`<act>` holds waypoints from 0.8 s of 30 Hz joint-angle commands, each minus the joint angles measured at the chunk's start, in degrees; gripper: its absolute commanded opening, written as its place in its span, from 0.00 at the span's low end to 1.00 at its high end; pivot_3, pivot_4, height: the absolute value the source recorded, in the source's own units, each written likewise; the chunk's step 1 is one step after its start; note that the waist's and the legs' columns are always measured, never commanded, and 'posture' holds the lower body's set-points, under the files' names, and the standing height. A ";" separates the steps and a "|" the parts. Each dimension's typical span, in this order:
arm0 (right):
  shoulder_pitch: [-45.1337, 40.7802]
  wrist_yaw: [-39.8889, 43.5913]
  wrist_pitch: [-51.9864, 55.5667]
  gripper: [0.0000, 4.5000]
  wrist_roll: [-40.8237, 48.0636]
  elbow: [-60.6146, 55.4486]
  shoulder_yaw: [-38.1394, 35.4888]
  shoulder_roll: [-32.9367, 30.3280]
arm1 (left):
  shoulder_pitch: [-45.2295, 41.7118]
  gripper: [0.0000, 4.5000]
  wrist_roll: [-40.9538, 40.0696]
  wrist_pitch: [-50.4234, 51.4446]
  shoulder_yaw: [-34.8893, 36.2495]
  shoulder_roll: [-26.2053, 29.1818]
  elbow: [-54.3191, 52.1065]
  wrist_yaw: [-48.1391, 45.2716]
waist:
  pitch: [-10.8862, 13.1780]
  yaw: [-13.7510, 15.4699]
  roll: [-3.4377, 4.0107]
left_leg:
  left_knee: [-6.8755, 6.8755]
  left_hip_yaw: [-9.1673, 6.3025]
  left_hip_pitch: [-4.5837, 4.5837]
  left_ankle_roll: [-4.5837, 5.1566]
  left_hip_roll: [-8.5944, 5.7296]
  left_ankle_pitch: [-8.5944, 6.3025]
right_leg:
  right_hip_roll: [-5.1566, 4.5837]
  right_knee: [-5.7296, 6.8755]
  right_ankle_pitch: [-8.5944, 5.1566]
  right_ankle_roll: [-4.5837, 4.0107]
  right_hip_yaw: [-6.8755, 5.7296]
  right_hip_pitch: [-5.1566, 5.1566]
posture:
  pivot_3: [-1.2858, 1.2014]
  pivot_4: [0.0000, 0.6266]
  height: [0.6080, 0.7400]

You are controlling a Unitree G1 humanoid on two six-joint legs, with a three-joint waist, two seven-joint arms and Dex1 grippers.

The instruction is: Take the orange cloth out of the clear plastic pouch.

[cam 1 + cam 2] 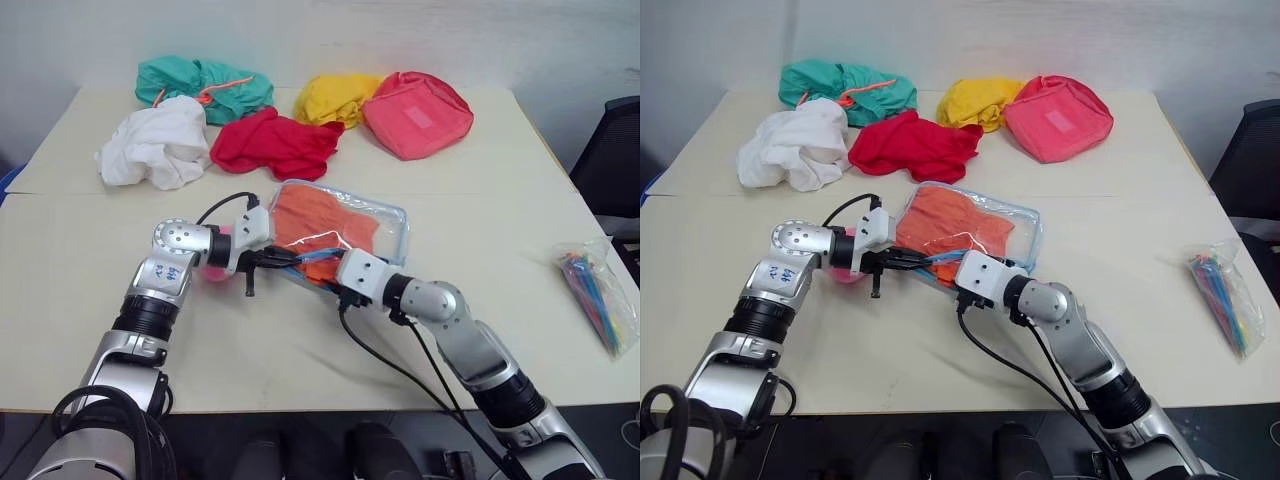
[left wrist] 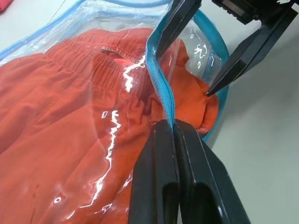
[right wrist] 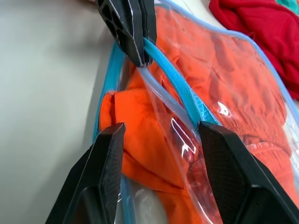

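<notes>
Left pincer (image 2: 174,128): fingers pressed together on the light blue zipper trim (image 2: 159,79) of the clear plastic pouch (image 1: 392,228), lifting that strip above the pouch's near open edge. Right pincer (image 3: 161,133): fingers spread apart, holding nothing, one finger on each side of the raised trim and plastic flap, its tips at the pouch mouth just beside a bulge of the orange cloth (image 2: 60,135). The orange cloth lies inside the pouch, filling most of it, with one fold pushing out at the opened near corner.

The pouch rests flat on the desk (image 1: 90,290), near its centre. All further positions are relative to the pouch. Directly beyond it, touching or nearly touching its far edge: red cloth (image 1: 275,143). Beyond and to the left: white cloth (image 1: 155,145); farther back still, teal cloth (image 1: 205,85) with an orange drawstring. Beyond, slightly right: yellow cloth (image 1: 330,97), which touches the coral-pink fabric pouch (image 1: 417,113) at its right. Well apart to the right, at the desk edge: small clear bag of coloured sticks (image 1: 598,290). Just left of the pouch, partly behind the left wrist: a small pink object (image 1: 217,262), kind not determinable.
</notes>
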 commanded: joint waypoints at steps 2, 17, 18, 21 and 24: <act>2.27 4.16 -2.07 0.44 3.22 -5.82 -1.40 -2.23 | 0.05 0.00 -0.86 -0.04 0.69 0.35 -1.28 0.51 | 0.00 0.04 0.00 | 0.00 0.00 0.00 0.00 0.00 0.00 | 0.00 0.00 0.00 0.00 0.00 0.00 | 0.52 0.24 1.00; -0.19 1.23 -0.79 0.31 -3.54 -2.90 -0.32 -4.19 | 0.07 0.00 -1.16 0.14 0.43 -0.05 -1.40 -0.12 | 0.00 0.05 0.00 | 0.01 0.01 0.00 0.00 0.00 0.00 | 0.00 -0.03 0.00 0.00 0.01 0.01 | 0.52 0.24 1.00; -0.52 1.36 -0.76 0.31 -4.36 -2.77 0.10 -4.49 | 0.06 0.00 -1.17 0.16 0.41 -0.07 -1.41 -0.15 | 0.00 0.05 0.00 | 0.01 0.01 0.00 0.00 0.00 0.00 | 0.00 -0.03 0.00 0.00 0.01 0.01 | 0.52 0.24 1.00; -1.79 1.88 -0.32 0.31 -7.20 -2.10 1.76 -5.19 | 0.00 0.00 -1.19 0.12 0.39 -0.18 -1.36 -0.29 | 0.00 0.04 0.00 | 0.01 0.01 0.00 0.00 0.00 0.00 | 0.00 -0.04 0.00 0.00 0.01 0.01 | 0.52 0.24 1.00; -2.66 2.78 0.80 0.31 -8.68 -1.42 3.04 -5.16 | -0.25 0.00 -1.17 0.05 0.31 -0.47 -1.14 -0.28 | 0.00 0.03 0.00 | 0.01 0.01 0.00 0.00 0.00 0.00 | 0.00 -0.03 0.00 0.00 0.01 0.00 | 0.52 0.24 1.00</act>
